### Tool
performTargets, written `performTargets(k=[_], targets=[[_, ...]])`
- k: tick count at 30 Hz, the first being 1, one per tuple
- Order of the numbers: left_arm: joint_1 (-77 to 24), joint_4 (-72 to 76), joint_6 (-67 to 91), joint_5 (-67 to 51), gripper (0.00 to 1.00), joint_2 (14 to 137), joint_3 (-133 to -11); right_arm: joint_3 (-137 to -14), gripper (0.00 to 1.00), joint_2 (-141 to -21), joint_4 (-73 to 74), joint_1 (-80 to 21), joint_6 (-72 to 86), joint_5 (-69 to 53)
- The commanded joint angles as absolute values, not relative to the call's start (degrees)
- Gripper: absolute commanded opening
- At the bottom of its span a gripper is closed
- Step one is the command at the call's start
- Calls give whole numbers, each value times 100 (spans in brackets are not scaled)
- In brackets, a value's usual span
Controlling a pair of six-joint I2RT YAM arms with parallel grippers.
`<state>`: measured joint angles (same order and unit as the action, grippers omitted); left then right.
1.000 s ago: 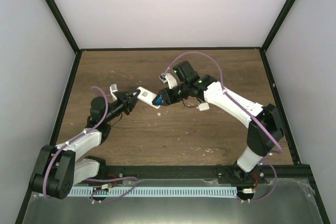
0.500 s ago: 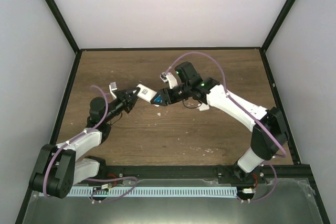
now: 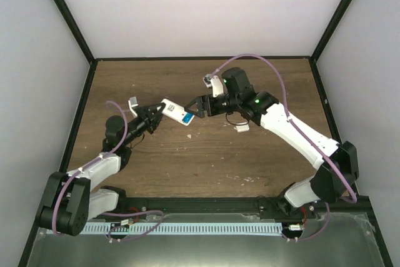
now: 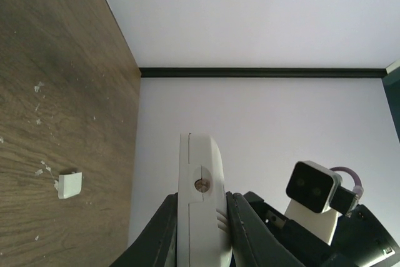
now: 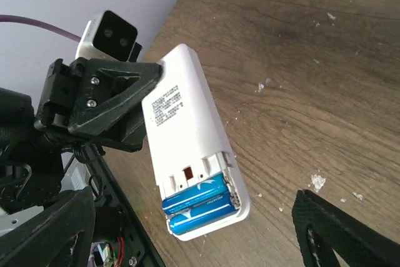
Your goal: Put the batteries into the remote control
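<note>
My left gripper (image 3: 156,115) is shut on the white remote control (image 3: 175,110) and holds it above the table, back side up. In the right wrist view the remote (image 5: 184,123) has its compartment open, and both blue batteries (image 5: 200,203) lie side by side in it. The batteries show as a blue spot in the top view (image 3: 186,117). My right gripper (image 3: 196,105) is open and empty, just right of the remote's battery end and not touching it; its fingers (image 5: 340,236) stand wide apart. The left wrist view shows the remote (image 4: 199,192) edge-on between the left jaws.
A small white flat piece (image 3: 242,127) lies on the wooden table under the right arm; it also shows in the left wrist view (image 4: 69,184). White crumbs (image 5: 317,182) are scattered on the wood. Black frame rails and white walls bound the table.
My right gripper has drawn back to the right from the remote's battery end and now stands open. The left gripper still holds the remote, slightly shifted.
</note>
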<state>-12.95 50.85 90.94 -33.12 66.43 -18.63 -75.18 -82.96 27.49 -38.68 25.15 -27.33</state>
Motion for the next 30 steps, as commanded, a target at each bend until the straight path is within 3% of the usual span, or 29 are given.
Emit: performTargets(k=[1, 14, 22, 30], targets=[[-1267, 5426, 9013, -3449, 0, 6672, -2083, -7532, 79, -8392, 2884, -3814, 2724, -2835], [-1273, 5998, 9242, -3629, 0, 6858, -2122, -7353, 72, -8692, 2590, -3814, 3414, -3700], [-1274, 6097, 9290, -3674, 0, 6921, -2145, -7220, 51, -8795, 2306, -3814, 3572, -4133], [-1271, 6093, 9308, -3696, 0, 6950, -2140, -7243, 40, -8815, 2234, -3814, 3555, -4166]])
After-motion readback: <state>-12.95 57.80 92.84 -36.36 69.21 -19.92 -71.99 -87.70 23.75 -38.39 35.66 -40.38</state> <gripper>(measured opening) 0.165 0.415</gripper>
